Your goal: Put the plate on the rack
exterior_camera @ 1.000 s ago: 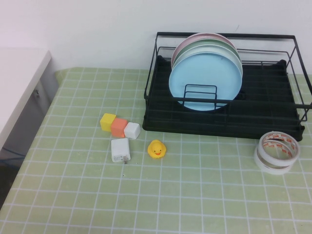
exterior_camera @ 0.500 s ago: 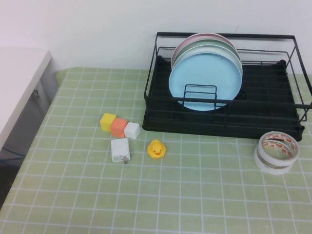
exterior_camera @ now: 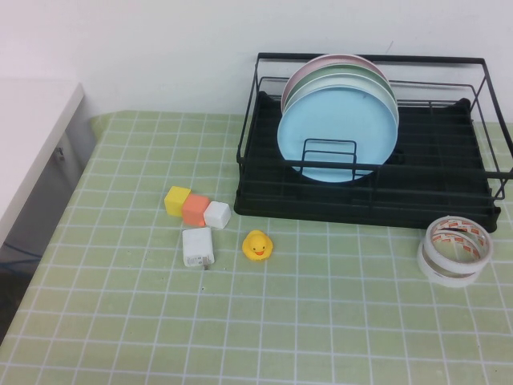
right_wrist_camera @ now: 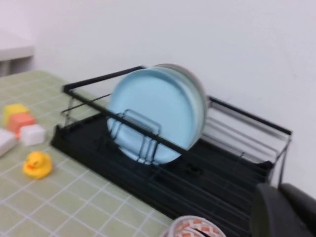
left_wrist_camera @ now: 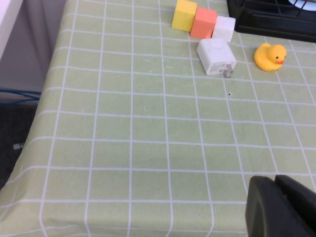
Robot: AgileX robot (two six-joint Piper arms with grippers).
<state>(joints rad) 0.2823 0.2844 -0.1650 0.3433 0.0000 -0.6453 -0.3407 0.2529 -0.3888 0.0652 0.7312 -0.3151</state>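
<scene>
Neither arm shows in the high view. Left gripper [left_wrist_camera: 281,207]: only a dark piece of it shows in its own wrist view, hovering over bare tablecloth [exterior_camera: 240,321] near the desk's near-left area; can't tell if the fingers are apart or together. Right gripper [right_wrist_camera: 284,212]: a dark piece shows in the right wrist view, low near the right side, facing the rack; finger state can't be told either. Nothing held by either as far as visible. Mid-desk, left of centre: white charger [exterior_camera: 198,246] lying flat, yellow rubber duck [exterior_camera: 258,245] just beside it. Just behind those, a row of three touching cubes: yellow cube [exterior_camera: 177,199], orange cube [exterior_camera: 195,208], white cube [exterior_camera: 217,214]. Near the right edge: tape rolls [exterior_camera: 455,250] stacked, just in front of the rack's near-right corner. Far-right part of the desk: rack [exterior_camera: 433,200], against the wall. Plate [exterior_camera: 338,132] stands upright in the rack's slots, front of the stack, with a pale green plate [exterior_camera: 341,77] and a pink plate [exterior_camera: 321,63] right behind it.
</scene>
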